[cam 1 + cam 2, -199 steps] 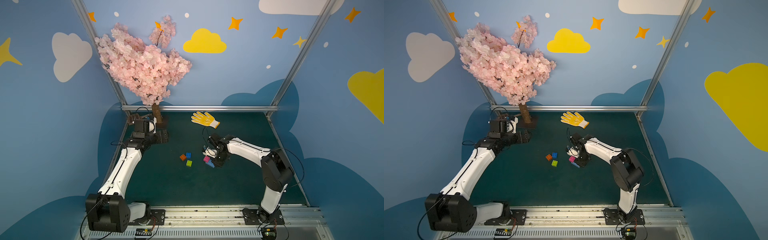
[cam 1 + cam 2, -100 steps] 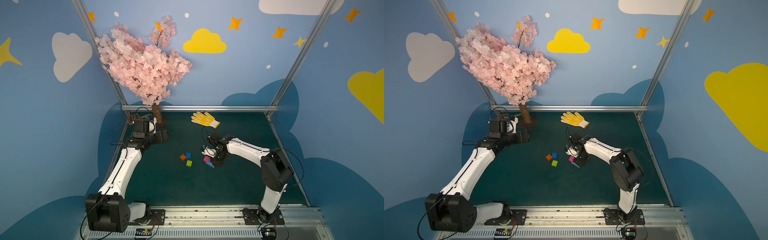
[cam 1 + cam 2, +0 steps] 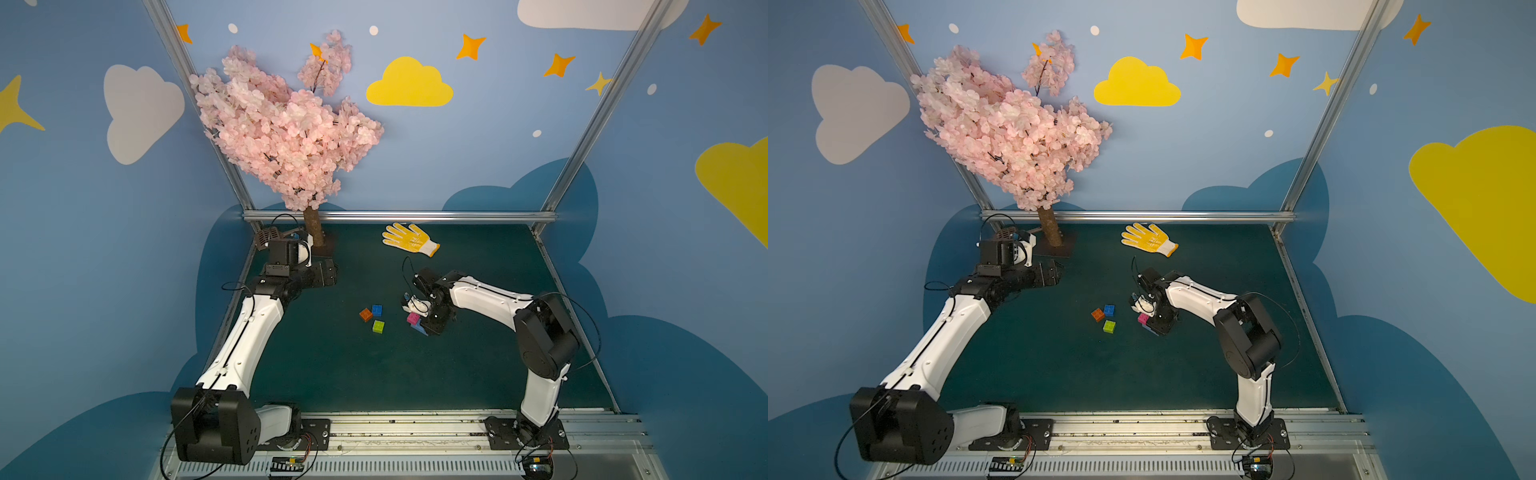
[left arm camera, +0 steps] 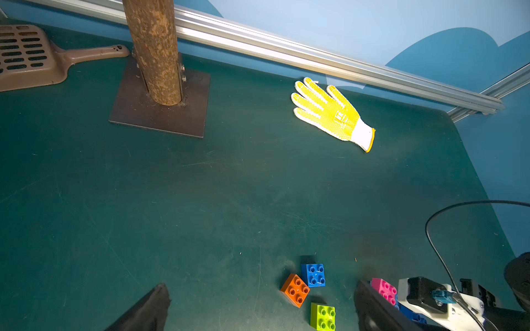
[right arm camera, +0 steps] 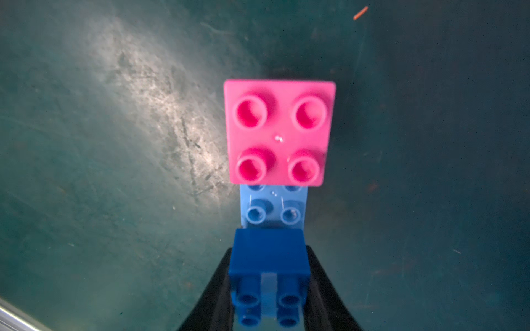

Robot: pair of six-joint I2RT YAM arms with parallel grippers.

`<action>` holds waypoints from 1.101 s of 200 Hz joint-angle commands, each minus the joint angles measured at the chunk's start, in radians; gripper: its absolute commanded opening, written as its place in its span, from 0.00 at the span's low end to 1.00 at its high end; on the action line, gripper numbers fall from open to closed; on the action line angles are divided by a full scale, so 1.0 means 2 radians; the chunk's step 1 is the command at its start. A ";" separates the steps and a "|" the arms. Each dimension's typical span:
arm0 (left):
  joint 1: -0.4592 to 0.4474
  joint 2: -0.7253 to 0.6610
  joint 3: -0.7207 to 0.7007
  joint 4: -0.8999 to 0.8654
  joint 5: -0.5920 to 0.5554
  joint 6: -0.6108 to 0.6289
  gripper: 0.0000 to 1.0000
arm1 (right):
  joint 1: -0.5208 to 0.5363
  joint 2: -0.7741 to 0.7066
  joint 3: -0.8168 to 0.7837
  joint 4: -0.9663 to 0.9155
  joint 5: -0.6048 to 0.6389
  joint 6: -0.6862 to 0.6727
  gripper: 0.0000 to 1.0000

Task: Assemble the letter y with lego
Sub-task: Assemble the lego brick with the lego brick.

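Note:
My right gripper [image 3: 428, 323] is down on the mat, shut on a dark blue lego brick [image 5: 269, 258]. In the right wrist view that brick sits over the near end of a light blue bar [image 5: 274, 206]. A pink brick [image 5: 278, 133] is on the bar's far end, and it also shows in both top views [image 3: 413, 318] [image 3: 1143, 318]. Left of them lie three loose bricks: orange [image 3: 365, 314], dark blue [image 3: 377, 309] and lime green [image 3: 378, 326]. My left gripper [image 3: 326, 272] hangs open and empty by the tree base, well away from the bricks [image 4: 295, 290].
A yellow glove [image 3: 409, 239] lies at the back of the mat. A pink blossom tree stands on a trunk [image 3: 312, 226] with a flat base plate [image 4: 160, 114] at the back left. A brown slotted scoop [image 4: 25, 57] lies beside it. An aluminium rail [image 3: 399, 216] borders the back edge.

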 commanded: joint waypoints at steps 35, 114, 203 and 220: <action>-0.002 -0.005 0.010 -0.006 -0.002 0.002 1.00 | 0.002 0.015 0.006 -0.033 0.009 0.004 0.00; -0.002 -0.007 0.010 -0.006 -0.001 0.002 1.00 | 0.008 0.048 0.017 -0.060 0.025 -0.002 0.00; -0.002 -0.007 0.010 -0.006 -0.003 0.001 1.00 | 0.011 0.078 0.021 -0.046 0.023 0.004 0.00; -0.002 -0.007 0.010 -0.006 -0.002 0.001 1.00 | 0.011 0.079 0.019 -0.038 0.021 0.006 0.00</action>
